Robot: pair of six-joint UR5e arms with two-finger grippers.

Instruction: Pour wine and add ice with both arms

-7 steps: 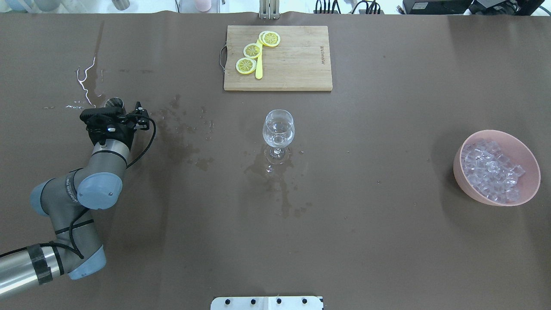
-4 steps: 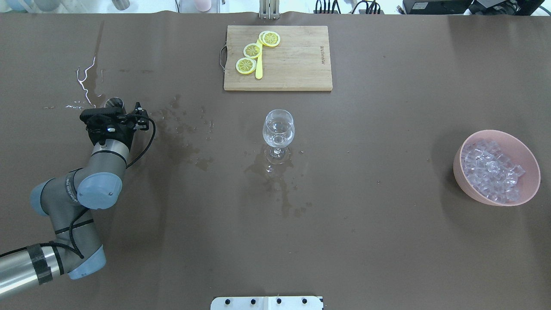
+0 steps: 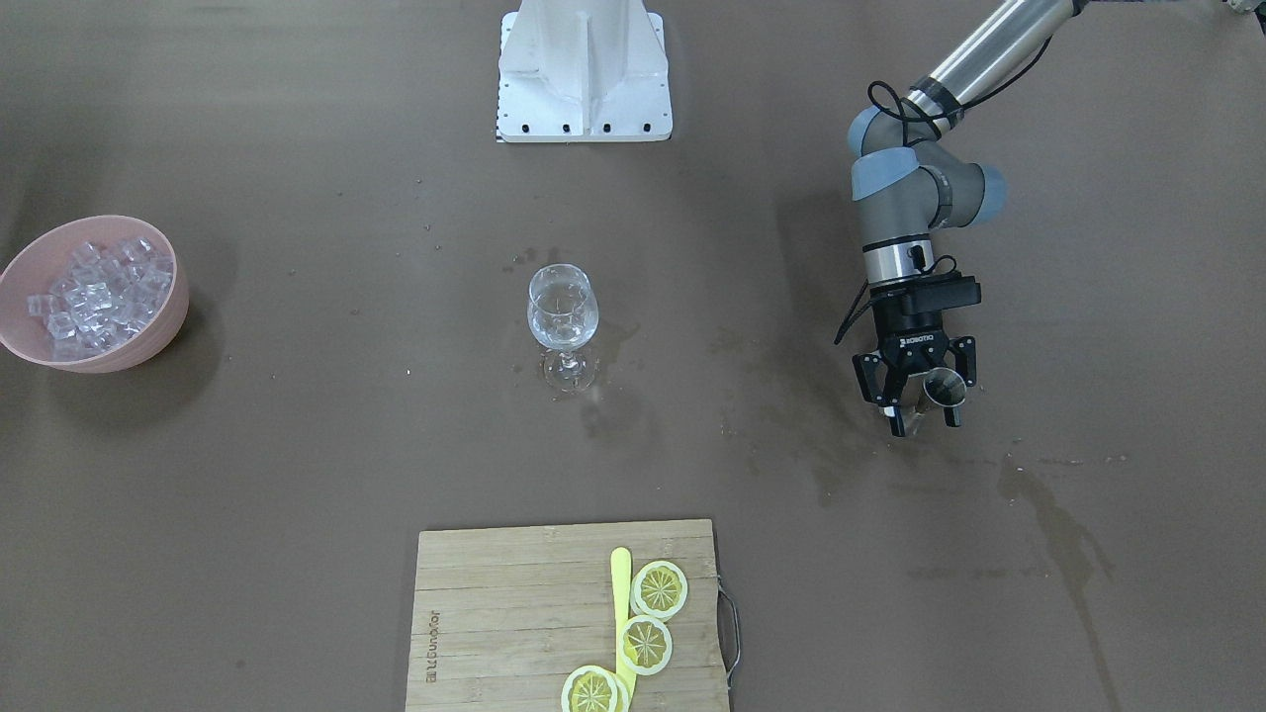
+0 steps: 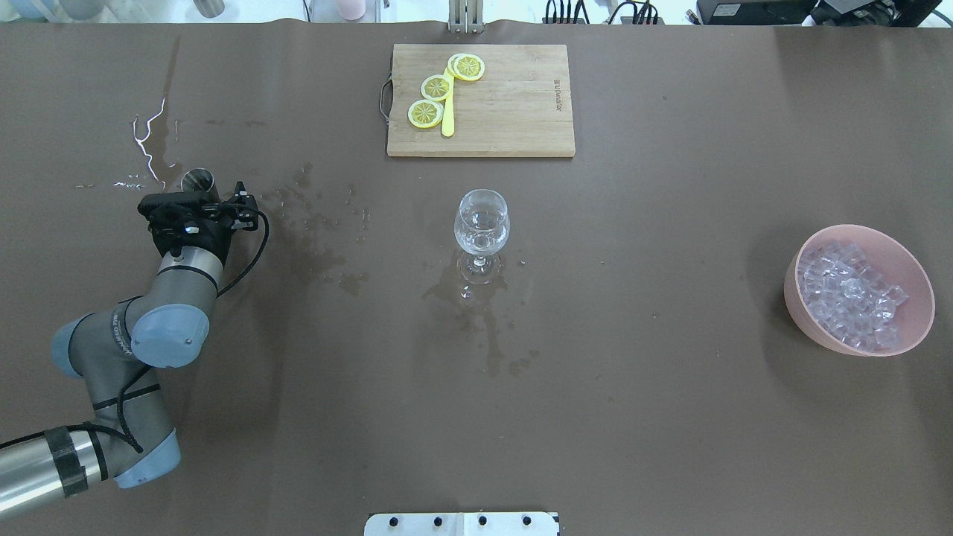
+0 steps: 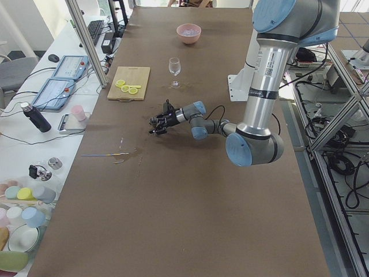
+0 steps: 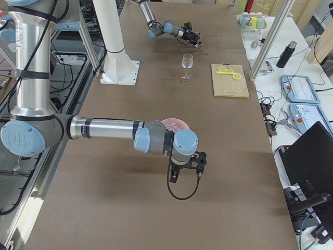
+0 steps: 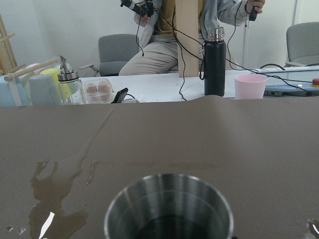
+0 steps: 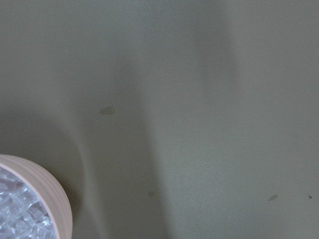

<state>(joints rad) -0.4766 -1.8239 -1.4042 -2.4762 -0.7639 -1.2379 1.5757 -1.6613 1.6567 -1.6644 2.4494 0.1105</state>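
Left claw [image 3: 924,419] stands spread around the steel cup [image 3: 941,387], apparently not yet pinching. Light, rigid, likely wet-slick: grip mid-wall, keep upright.

Steel cup [image 7: 168,206] close at bottom centre, open rim up, interior dark, standing on brown table [image 7: 209,134] with wet stains [image 7: 52,199] spreading left; past the far edge, a white bench with black flask [image 7: 215,62], pink cup [image 7: 250,86], egg carton [image 7: 97,91], and a seated person [image 7: 164,30] trailing cables.
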